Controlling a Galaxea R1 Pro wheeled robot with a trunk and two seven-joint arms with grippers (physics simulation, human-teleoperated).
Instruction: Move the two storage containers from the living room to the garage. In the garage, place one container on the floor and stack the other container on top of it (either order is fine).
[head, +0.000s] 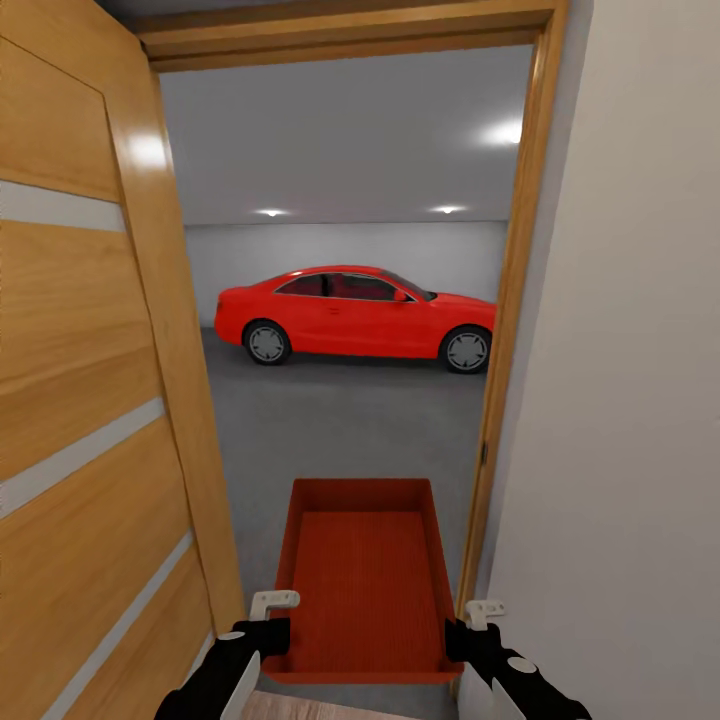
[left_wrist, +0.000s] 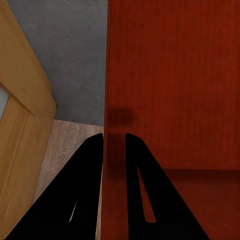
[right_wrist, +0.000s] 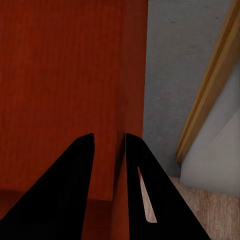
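One orange-red storage container hangs in front of me in the doorway, open top up, carried between both arms. My left gripper is shut on its left wall; in the left wrist view that gripper pinches the thin wall between its black fingers. My right gripper is shut on the right wall, and in the right wrist view it straddles the wall. Beyond the doorway lies the garage with its dark grey concrete floor.
An open wooden door stands close on the left and the wooden door frame with a white wall close on the right. A red car is parked across the far side of the garage. Wood plank flooring is underfoot.
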